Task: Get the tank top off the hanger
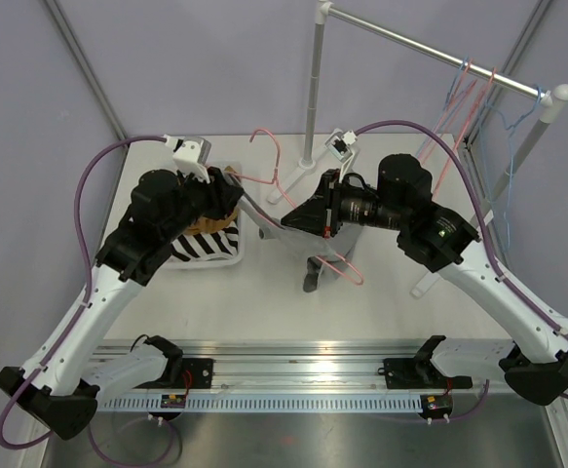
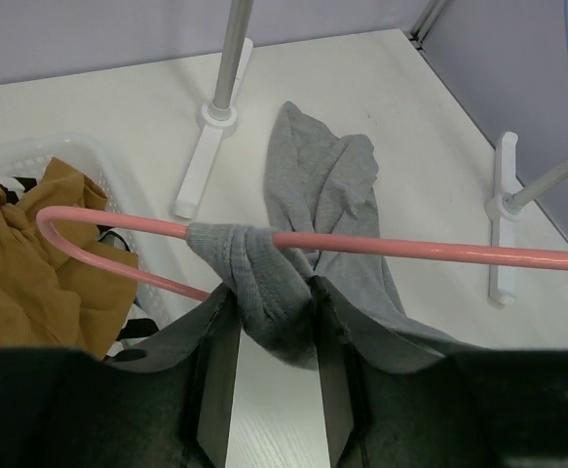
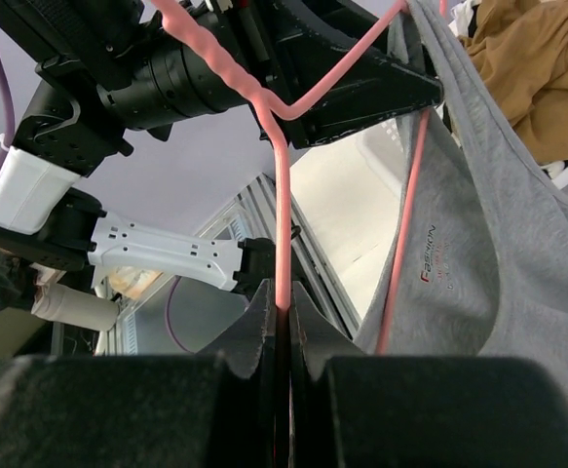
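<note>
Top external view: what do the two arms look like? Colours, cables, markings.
Both the left arm and right arm have white links with black joint housings. A purple cable loops along each, and a white camera block sits at each wrist. A green light shows on the right arm. Tool fingers are flat and dark grey.
</note>
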Controlling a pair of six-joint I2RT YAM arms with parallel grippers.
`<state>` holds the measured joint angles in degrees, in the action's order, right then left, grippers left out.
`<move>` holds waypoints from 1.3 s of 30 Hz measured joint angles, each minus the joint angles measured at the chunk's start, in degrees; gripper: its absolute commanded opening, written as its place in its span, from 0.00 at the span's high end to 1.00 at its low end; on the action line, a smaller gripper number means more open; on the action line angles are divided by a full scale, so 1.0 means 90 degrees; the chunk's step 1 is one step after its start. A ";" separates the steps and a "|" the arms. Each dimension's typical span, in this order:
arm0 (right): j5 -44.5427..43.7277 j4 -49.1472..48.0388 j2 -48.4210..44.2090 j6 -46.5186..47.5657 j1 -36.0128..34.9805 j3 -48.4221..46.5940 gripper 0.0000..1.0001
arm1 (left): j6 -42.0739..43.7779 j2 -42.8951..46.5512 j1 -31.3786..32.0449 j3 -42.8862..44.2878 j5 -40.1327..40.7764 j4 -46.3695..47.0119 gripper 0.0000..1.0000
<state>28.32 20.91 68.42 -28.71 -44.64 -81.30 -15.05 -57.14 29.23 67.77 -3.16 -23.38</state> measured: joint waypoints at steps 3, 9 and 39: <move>-0.0231 0.0029 -0.0063 0.0083 -0.0005 0.0000 1.00 | 0.0041 -0.0017 0.0002 0.0078 0.0039 -0.0041 0.49; -0.0546 0.0146 -0.0126 0.0267 -0.0005 0.0000 1.00 | 0.0066 -0.0136 0.0002 0.0182 0.0034 -0.0126 0.49; 0.0148 -0.0010 -0.1834 0.1392 -0.0005 0.1834 1.00 | -0.0597 -0.0852 -0.0442 0.0896 0.2300 -0.1486 1.00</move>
<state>29.65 20.82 51.92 -16.19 -44.69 -64.79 -20.43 -64.82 25.26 75.83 17.54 -36.75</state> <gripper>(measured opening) 0.078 0.008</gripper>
